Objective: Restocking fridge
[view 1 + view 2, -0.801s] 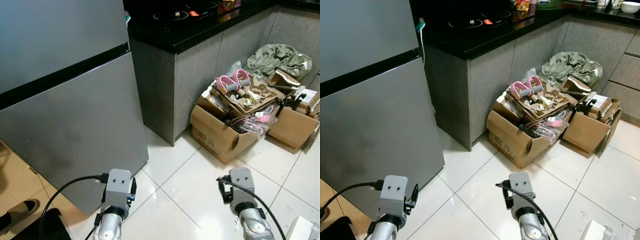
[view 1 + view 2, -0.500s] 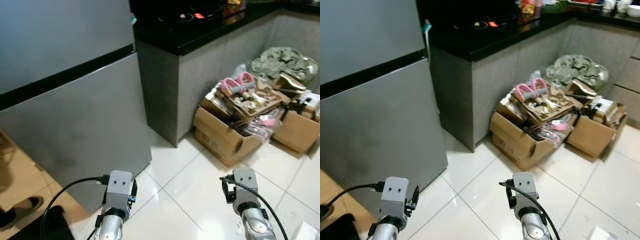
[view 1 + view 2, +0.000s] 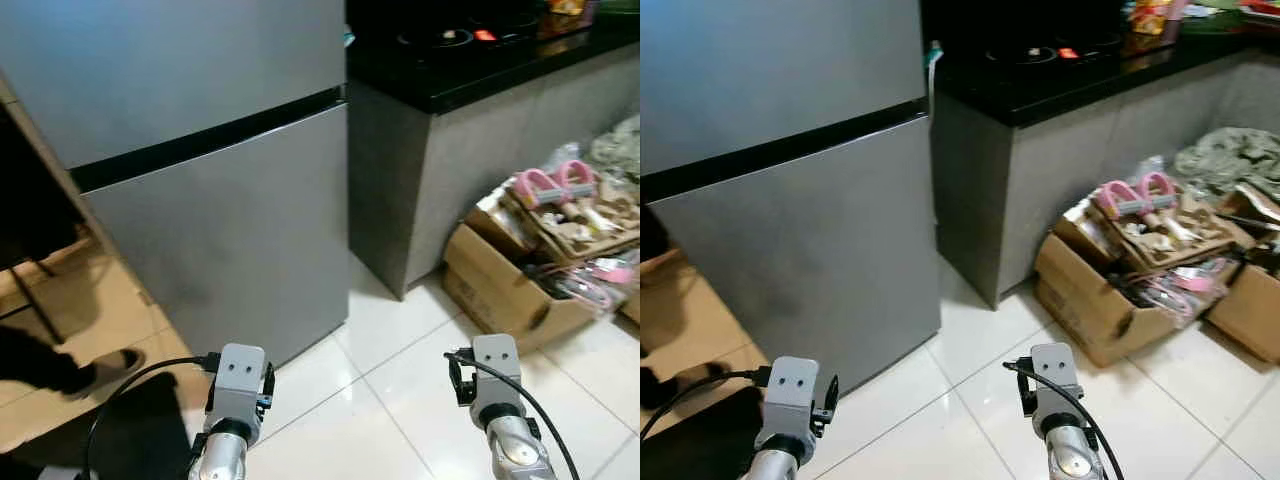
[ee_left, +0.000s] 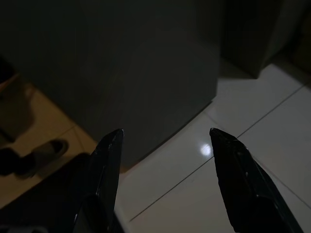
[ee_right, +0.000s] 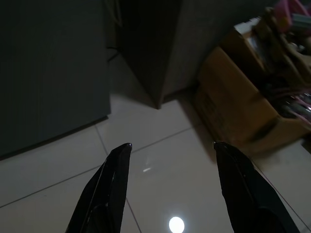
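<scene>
While both arms are held low over the white tiled floor (image 3: 400, 400), the left hand (image 4: 163, 138) has its two black fingers spread apart and grips nothing. Outboard of the left hand, a person's dark shoe (image 3: 95, 370) rests on the tan floor. Directly ahead of the left hand stands the grey fridge (image 3: 230, 200), both doors closed, a dark seam dividing upper door from lower. The right hand (image 5: 172, 148) is likewise spread, with nothing between its fingers. Ahead of it and beside the fridge is a grey cabinet with a black table (image 3: 480, 70) top carrying a cooktop. Ahead and outboard of the right hand, a cardboard box (image 3: 500, 295) of clutter sits on the floor.
</scene>
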`<state>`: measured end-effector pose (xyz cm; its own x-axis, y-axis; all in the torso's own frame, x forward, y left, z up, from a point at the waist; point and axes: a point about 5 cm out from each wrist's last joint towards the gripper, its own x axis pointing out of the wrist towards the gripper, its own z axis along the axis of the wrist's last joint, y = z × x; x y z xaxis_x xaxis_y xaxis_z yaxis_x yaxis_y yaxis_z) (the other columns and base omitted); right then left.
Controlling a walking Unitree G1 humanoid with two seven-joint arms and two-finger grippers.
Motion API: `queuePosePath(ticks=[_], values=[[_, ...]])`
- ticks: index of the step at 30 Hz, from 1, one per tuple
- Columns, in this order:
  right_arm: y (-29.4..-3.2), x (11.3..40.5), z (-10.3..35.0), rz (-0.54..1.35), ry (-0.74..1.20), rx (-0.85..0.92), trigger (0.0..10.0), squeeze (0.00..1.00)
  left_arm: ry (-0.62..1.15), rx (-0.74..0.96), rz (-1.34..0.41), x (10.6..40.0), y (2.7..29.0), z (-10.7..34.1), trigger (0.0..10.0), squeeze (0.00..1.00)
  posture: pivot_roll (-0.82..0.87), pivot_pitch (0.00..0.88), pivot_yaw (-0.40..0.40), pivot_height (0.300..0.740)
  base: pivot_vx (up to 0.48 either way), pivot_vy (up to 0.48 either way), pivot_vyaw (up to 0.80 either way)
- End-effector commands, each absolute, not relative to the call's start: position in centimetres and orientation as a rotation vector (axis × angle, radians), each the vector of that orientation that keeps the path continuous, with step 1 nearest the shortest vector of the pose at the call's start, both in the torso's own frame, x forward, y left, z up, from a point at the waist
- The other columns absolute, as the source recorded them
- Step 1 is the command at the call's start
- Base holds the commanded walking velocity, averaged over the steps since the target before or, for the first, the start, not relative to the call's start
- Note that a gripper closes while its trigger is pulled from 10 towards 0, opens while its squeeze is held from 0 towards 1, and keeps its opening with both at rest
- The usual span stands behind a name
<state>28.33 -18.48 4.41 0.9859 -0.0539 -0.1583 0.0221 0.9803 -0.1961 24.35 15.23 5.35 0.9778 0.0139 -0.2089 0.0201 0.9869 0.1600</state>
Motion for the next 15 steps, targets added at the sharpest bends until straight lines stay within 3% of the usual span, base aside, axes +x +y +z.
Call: queuePosePath(ticks=[1,15], values=[[-18.53,28.00,3.79,-0.046,0.188,-0.194,10.0,0.00,0.239,0.142,0.003,23.97,14.98,4.68,10.0,0.00,-0.11,0.139,0.028,0.721,0.000,0.000,0.69],[-18.78,27.98,3.66,-0.057,0.197,-0.195,10.0,0.00,0.245,0.143,-0.002,24.00,14.84,4.37,10.0,0.00,-0.11,0.139,0.031,0.721,0.000,0.000,0.79]])
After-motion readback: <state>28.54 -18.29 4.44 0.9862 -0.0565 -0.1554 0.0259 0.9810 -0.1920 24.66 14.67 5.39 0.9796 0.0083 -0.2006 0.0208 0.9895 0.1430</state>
